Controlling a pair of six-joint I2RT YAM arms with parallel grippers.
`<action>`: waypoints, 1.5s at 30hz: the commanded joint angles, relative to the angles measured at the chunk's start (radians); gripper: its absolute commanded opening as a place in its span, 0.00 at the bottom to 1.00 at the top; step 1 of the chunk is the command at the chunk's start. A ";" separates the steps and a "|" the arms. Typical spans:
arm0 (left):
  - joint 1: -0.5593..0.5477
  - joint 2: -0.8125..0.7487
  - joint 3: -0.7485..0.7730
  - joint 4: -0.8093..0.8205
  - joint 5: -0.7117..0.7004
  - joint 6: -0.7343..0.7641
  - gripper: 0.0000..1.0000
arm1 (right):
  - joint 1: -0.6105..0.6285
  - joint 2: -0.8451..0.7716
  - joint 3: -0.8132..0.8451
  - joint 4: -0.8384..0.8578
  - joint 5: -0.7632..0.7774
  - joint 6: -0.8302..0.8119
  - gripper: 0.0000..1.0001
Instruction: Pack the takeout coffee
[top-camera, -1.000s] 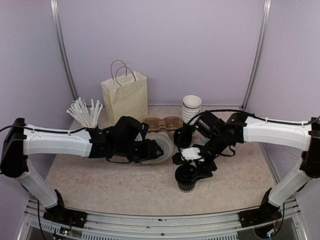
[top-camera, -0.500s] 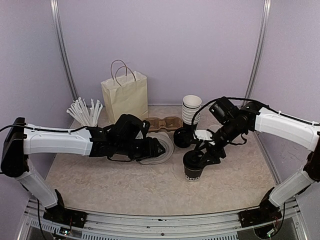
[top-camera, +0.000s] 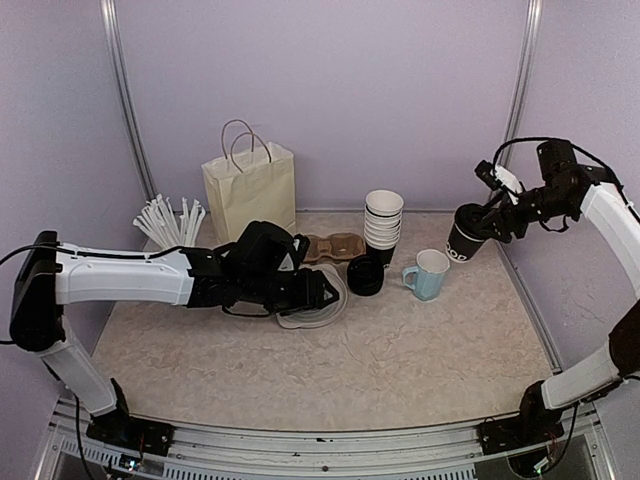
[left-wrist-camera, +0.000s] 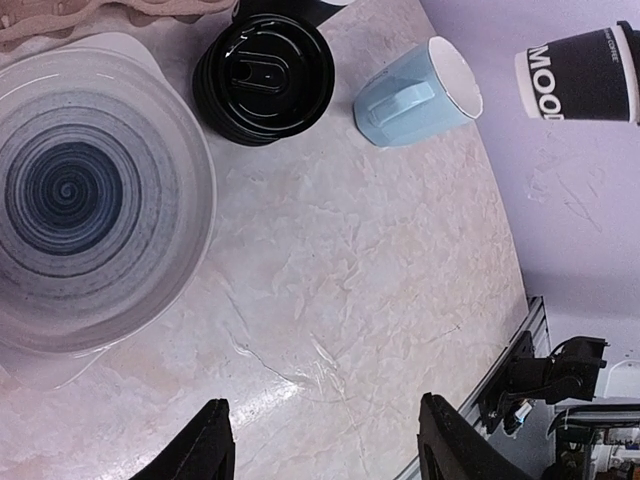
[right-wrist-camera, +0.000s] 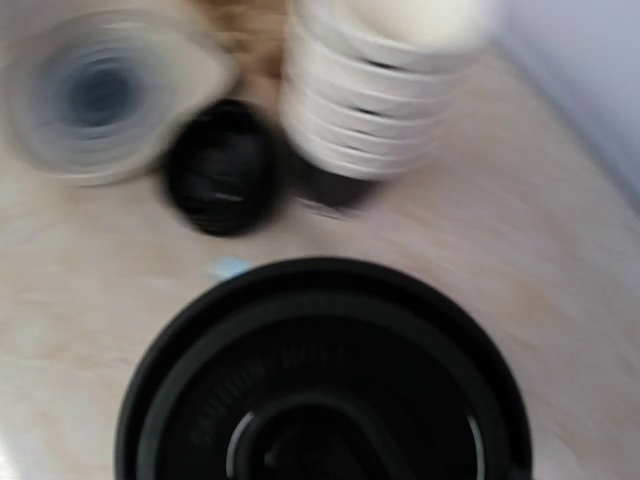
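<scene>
The takeout coffee (top-camera: 464, 238), a black paper cup with white lettering and a black lid, hangs tilted in the air at the back right. My right gripper (top-camera: 482, 228) is shut on it. In the right wrist view its lid (right-wrist-camera: 320, 385) fills the lower frame and hides the fingers. It also shows at the top right of the left wrist view (left-wrist-camera: 580, 72). My left gripper (top-camera: 318, 291) is open and empty, low over the table beside a grey plate; its fingertips (left-wrist-camera: 212, 445) show at the bottom edge of the left wrist view.
A cream paper bag (top-camera: 250, 190) stands at the back left. Beside it are a black cup of white sticks (top-camera: 170, 225), a cardboard cup carrier (top-camera: 330, 245), stacked white cups (top-camera: 383, 218), black lids (top-camera: 365, 274), a light blue mug (top-camera: 430, 274) and the grey plate (top-camera: 325, 300).
My right arm lifted the coffee off the front middle of the table and carried it up to the back right. The blue mug is now uncovered. The left arm barely moved.
</scene>
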 joint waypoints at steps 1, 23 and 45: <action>0.009 0.022 0.033 0.019 0.029 0.031 0.61 | -0.114 0.008 0.021 0.016 0.063 0.049 0.65; 0.018 0.055 0.058 -0.031 0.027 0.080 0.61 | -0.164 0.188 -0.255 0.294 0.215 0.234 0.71; 0.016 -0.060 -0.012 -0.057 -0.075 0.101 0.67 | 0.007 0.172 0.103 0.053 0.115 0.159 1.00</action>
